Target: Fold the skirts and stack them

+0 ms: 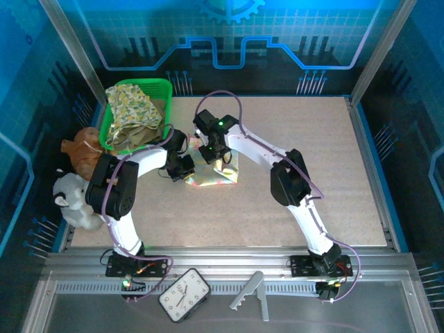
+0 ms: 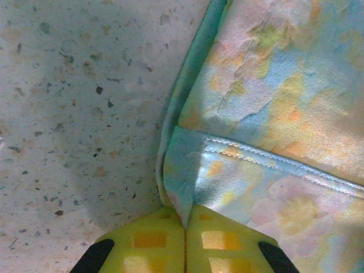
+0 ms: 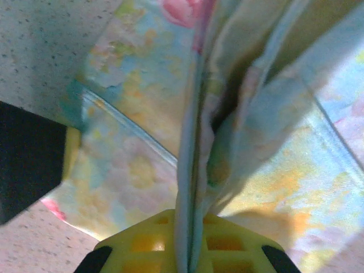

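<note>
Though it is half hidden overhead, the patchwork skirt (image 1: 220,177) is clamped in left tool (image 2: 185,219) and right tool (image 3: 190,222).

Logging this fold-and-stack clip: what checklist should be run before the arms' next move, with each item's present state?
1. Left gripper shut on an edge of the pastel skirt: ok.
2. Right gripper shut on the same skirt's gathered layers: ok.
3. Skirt clear of the green basket: ok.
4. Bare table beside the skirt for laying it down: ok.
5. Layers flat and aligned: not ok, bunched in the right wrist view.
6. Number of layers pinched: cannot tell.
</note>
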{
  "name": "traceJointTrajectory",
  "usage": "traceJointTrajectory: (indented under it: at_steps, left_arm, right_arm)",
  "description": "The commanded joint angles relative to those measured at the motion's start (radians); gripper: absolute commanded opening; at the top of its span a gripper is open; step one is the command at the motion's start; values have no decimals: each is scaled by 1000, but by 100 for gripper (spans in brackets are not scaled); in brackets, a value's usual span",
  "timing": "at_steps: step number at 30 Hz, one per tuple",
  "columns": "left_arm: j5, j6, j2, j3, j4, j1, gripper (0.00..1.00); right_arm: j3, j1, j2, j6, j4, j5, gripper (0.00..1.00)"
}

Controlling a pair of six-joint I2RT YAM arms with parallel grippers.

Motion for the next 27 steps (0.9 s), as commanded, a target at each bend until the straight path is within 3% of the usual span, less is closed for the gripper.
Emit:
traceJointTrajectory:
  at_steps: [1,11,15,20,23,27]
  left_arm:
    - [16,8,22,-30,-6,1,4]
    - [30,5,15,-32,-1,2,7]
    - [28,8,7,-31,-5,5,10]
    - [2,24,-49,-11,-68,28,27]
    - [-49,37,-122,-7,-131,43,38]
    - [-130,55,-209,-13,-194,56,41]
  right_arm:
    - [28,6,39,106,5,-119,0]
    - [-11,6,68,272,104,-252,3]
    - [-24,8,59,300,137,-209,7]
    - [-55,-3,18,291,118,-100,32]
    - [-99,-9,-57,261,158,-158,48]
    - [-171,-9,-166,228,226,-234,62]
